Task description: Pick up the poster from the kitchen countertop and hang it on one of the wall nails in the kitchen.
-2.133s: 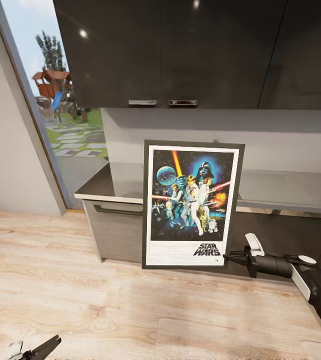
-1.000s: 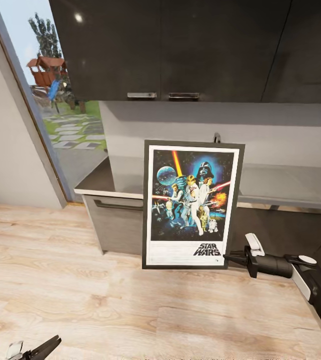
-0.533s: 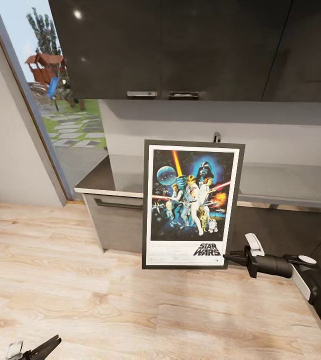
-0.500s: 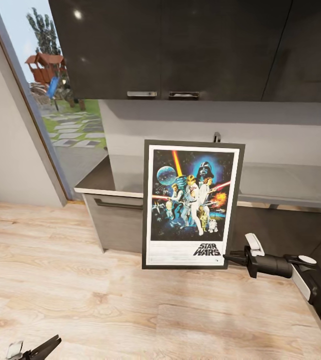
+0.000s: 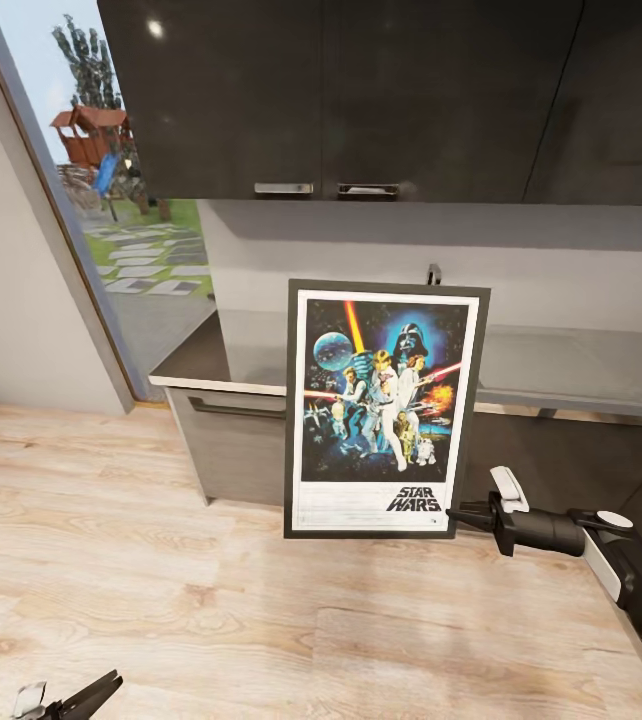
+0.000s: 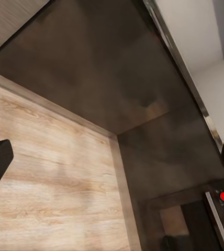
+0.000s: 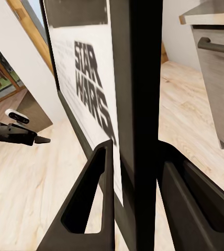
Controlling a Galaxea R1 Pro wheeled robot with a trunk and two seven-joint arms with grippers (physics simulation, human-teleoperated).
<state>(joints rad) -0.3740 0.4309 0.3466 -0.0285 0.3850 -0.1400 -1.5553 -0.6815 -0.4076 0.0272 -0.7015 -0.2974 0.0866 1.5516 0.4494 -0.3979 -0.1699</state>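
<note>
**Grey table, dark cabinets, one poster aloft**

Grey slab of the table (image 5: 561, 375) runs under glossy dark wall cabinets (image 5: 361, 95); pale wood floor (image 5: 161, 580) below, a window (image 5: 111, 190) beside it. One poster (image 5: 383, 408) hangs upright in front of the table, its lower corner pinched by the right claw (image 5: 458, 517). Left claw (image 5: 76, 697) low over the floor, fingers spread. Two cabinet handles (image 5: 326, 188) sit side by side.
</note>
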